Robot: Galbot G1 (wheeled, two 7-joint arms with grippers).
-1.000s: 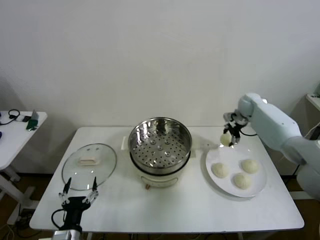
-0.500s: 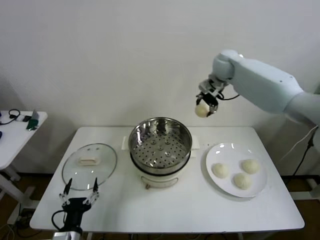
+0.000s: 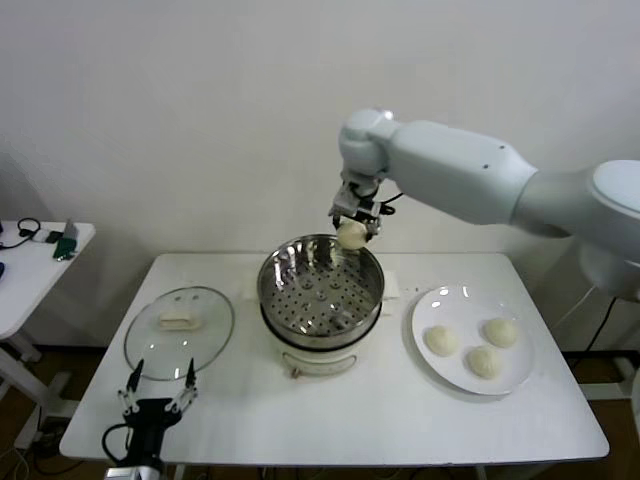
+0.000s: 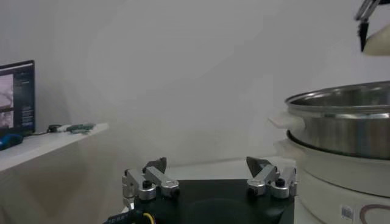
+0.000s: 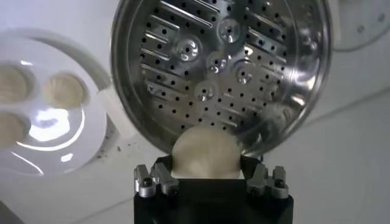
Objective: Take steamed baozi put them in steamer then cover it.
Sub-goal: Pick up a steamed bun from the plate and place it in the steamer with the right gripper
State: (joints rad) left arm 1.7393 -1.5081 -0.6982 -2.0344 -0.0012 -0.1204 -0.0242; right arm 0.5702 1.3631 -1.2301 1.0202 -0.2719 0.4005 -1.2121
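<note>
Item one: our right claw is grasping a bun, holding it in the air over the far rim of the steamer; in the right wrist view the bun is sitting between the fingers above the perforated floor.

Item two: the steamer is standing mid-table on its cream base, nothing lying in it.

Item three: three buns are lying on the white plate, right of the steamer.

Item four: the lid is lying flat on the table, left of the steamer.

Item five: our left claw is waiting released at the near left edge, just near of the lid, touching nothing.
</note>
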